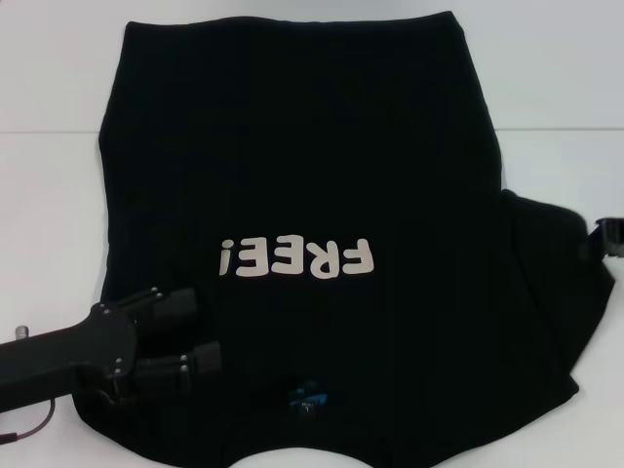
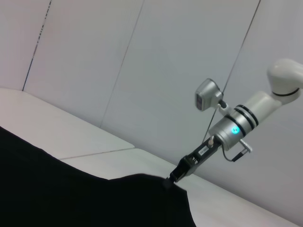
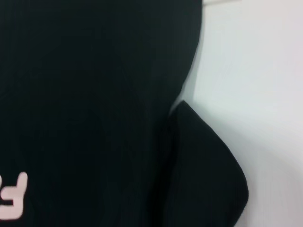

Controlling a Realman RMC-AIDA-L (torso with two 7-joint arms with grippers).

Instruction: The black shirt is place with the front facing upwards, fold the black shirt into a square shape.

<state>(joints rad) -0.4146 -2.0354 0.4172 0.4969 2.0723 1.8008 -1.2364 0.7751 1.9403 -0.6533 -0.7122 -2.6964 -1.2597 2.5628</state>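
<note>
Our left gripper is hovering with its fingers spread apart over the near-left of the black shirt, holding still. Our right gripper is sitting at the right sleeve; its fingers are pinching cloth. The shirt is lying flat on the white surface, "FREE!" lettering up, collar nearest us.
</note>
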